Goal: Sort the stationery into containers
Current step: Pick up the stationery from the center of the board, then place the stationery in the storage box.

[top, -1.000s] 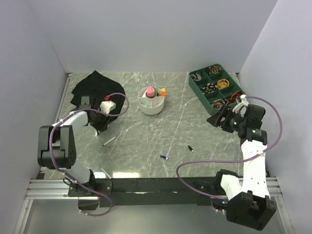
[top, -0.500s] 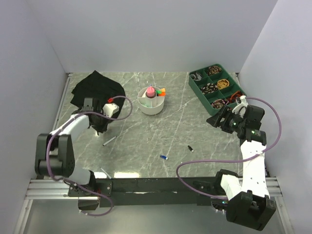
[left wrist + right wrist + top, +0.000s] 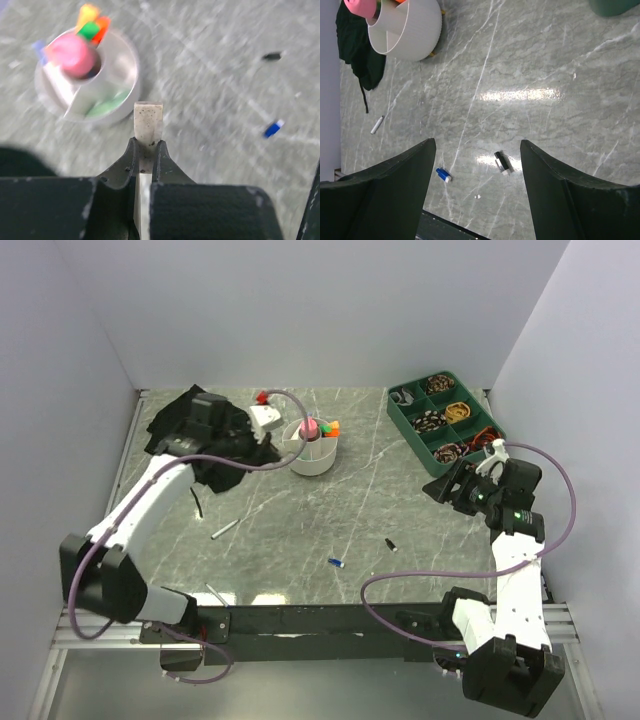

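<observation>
**Held block sits just short of the bowl, which lies ahead and to its left**

A small white speckled block (image 3: 148, 122) sticks out forward from the left gripper (image 3: 146, 145), its long axis in line with the fingers. The jaws are clamped on its rear part, and the front half juts free above the table. In the left wrist view the white bowl (image 3: 125, 65) lies just ahead and to the left of the block's tip, whose far end reaches about to the near rim. The nearest compartment holds something green, too blurred to name. The far ones hold the pink-capped bottle (image 3: 72, 52) and the orange and green highlighters (image 3: 92, 25).

The coming move is probably a short carry forward and left, so the block clears the rim over an open compartment before release.

The top view shows the left arm is the near one, with its wrist beside the bowl's left edge. The right gripper (image 3: 477, 150) is well apart on the far side of the table, its fingers spread wide and holding nothing. The blue piece (image 3: 443, 174) and black piece (image 3: 502, 163) lie loose below it
</observation>
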`<state>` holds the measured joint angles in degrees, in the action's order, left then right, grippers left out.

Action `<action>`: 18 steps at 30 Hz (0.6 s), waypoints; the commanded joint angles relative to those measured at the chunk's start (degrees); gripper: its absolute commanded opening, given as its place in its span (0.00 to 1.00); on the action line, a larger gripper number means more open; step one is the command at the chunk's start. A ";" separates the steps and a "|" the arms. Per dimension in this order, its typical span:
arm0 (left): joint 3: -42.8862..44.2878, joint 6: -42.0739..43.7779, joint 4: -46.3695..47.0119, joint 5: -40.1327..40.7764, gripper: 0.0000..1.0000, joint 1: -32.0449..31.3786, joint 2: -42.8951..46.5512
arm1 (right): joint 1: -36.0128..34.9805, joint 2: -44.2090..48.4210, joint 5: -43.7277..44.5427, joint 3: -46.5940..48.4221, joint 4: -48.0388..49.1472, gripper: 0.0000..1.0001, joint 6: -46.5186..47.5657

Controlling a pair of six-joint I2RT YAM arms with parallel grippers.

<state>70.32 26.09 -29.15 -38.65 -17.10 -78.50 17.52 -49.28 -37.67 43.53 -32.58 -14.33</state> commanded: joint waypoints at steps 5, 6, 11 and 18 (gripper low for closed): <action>4.90 -14.83 22.37 -3.10 0.02 -2.50 -13.94 | 1.90 2.34 0.67 2.00 -0.37 0.76 1.05; 5.69 -14.31 22.47 -3.09 0.02 -2.50 -14.92 | 2.17 2.52 0.67 2.00 -0.64 0.76 1.23; 8.86 -12.29 22.20 -2.92 0.02 -2.58 -20.45 | 3.66 3.31 0.49 1.03 -1.44 0.77 1.23; 10.36 -12.20 22.73 -2.30 0.04 -2.67 -25.21 | 4.63 2.70 0.75 1.91 -2.05 0.76 1.67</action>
<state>78.32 14.04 -8.93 -40.66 -19.59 -101.97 21.41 -46.74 -37.10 43.55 -34.54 -13.63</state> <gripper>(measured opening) 0.072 0.764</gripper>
